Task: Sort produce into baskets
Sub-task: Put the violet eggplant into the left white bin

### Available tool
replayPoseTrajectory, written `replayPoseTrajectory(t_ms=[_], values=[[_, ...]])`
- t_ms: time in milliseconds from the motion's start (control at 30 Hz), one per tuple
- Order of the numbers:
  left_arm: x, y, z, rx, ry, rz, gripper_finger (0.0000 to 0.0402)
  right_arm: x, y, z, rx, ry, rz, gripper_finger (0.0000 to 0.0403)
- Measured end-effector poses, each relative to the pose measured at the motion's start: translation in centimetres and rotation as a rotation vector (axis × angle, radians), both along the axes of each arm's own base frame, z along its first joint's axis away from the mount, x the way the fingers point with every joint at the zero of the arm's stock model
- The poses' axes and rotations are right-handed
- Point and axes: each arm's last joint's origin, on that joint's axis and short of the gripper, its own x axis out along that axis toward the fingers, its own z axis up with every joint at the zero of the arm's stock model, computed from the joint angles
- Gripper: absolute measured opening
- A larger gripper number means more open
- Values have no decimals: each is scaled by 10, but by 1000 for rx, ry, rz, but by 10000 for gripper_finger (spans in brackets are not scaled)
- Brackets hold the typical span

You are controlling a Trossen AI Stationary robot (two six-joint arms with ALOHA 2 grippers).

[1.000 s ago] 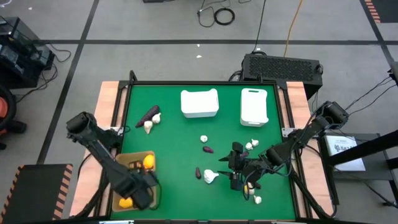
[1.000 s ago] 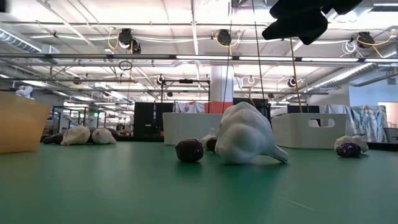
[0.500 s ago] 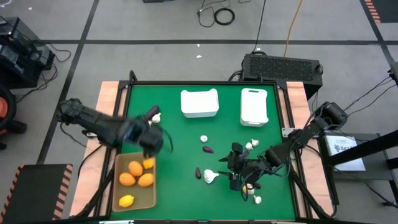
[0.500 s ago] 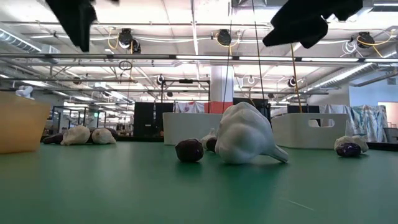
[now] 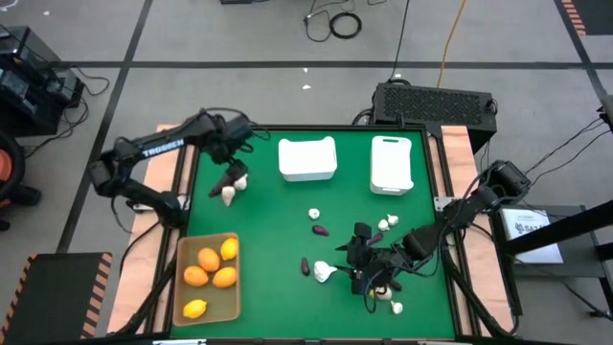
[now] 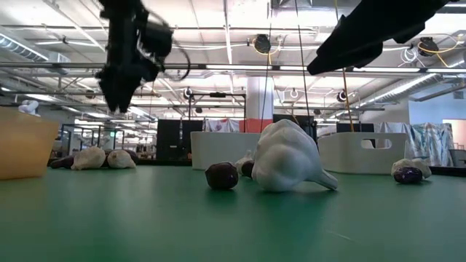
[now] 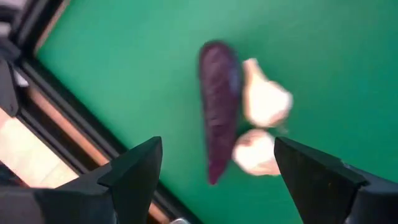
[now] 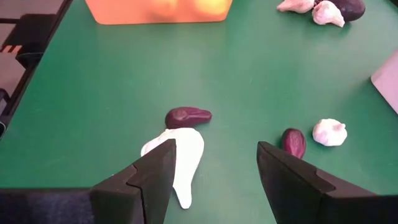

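From my remote seat I saw the left gripper hanging above the table's far left corner, its fingers spread wide with nothing between them. Directly under it lay a dark purple eggplant with two white garlic bulbs touching its side; on the high view that cluster sat just nearer than the gripper, near the left rail, the eggplant farther and the bulbs nearer.

The right gripper was low over the near right part of the green table, its claw released and empty. Just ahead of its fingertips lay a large white garlic bulb touching a small eggplant piece; on the high view these were the bulb and the dark piece left of the gripper. Farther off toward the middle of the table another small eggplant piece lay just beside a garlic bulb.

The tan tray sat at the near left corner and held three orange fruits and two yellow fruits. The squarish white bin and the narrower white bin stood side by side at the far edge; I could not tell what either held. More garlic bulbs lay near the right rail, and another one lay nearer than the right gripper.
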Motion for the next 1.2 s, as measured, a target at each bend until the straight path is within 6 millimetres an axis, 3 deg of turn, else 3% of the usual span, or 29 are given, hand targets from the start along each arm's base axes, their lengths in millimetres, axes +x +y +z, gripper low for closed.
replayPoseTrajectory(t_ms=[300, 633, 900, 1200], values=[[-19, 34, -39, -59, -61, 31, 317, 0, -2, -1, -46, 14, 23, 215], [-19, 28, -55, -147, -67, -75, 317, 13, -23, 0, -141, 23, 15, 215], [-27, 19, -84, -169, -43, -102, 317, 23, -44, 0, -170, 47, 30, 215], [-25, 20, -86, -152, -77, -129, 317, 27, -56, -1, -148, 57, 9, 215]])
